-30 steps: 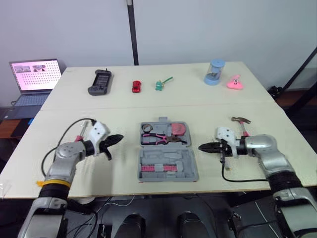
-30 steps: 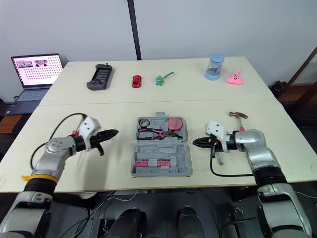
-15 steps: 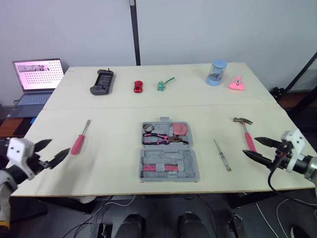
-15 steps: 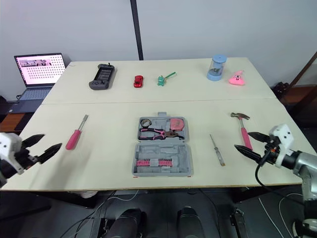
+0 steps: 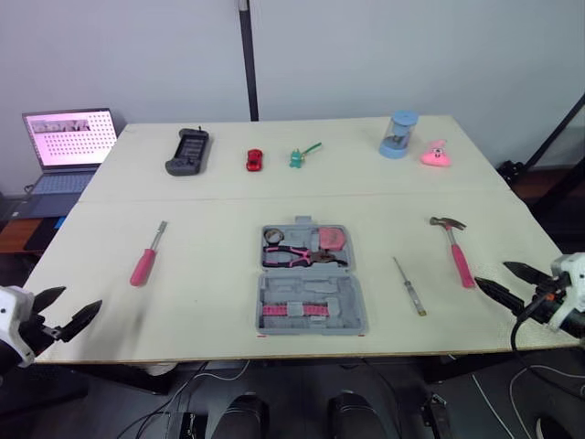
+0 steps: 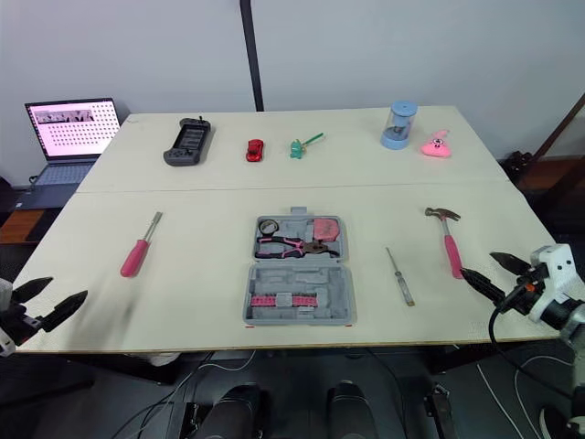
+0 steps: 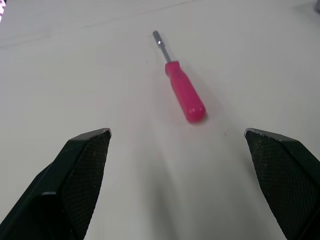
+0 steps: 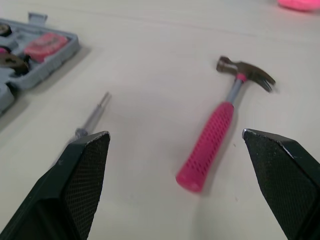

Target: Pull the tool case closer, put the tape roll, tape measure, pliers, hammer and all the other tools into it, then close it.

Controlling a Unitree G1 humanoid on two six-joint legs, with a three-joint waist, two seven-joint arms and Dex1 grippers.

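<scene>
1. I am hovering my left pincer (image 5: 80, 298) and right pincer (image 5: 491, 273) at the near corners of the table (image 5: 210, 274). Both are released, fingers spread wide and gripping nothing.
2. The tool case (image 5: 311, 291) is lying open in the table's middle, close to the front edge. The pliers (image 5: 297, 257), tape measure (image 5: 333, 239) and tape roll (image 5: 271, 236) are sitting in its far half.
3. The hammer (image 5: 454, 247) is lying just ahead of my right pincer, its pink handle pointing toward me. The pink screwdriver (image 5: 146, 261) is lying ahead of my left pincer, well apart from the case. A thin metal driver (image 5: 409, 285) is resting between case and hammer.
4. I am judging the step in hand to be gathering the loose tools. For the hammer, I am planning to straddle the handle crosswise and grip up toward the head, so the heavy end is not swinging down. The thin driver is lying flat and is looking likely to slip from a loose pinch.
5. I am counting one case and six tools, three of them inside and three outside. Two pincers are ready.
</scene>
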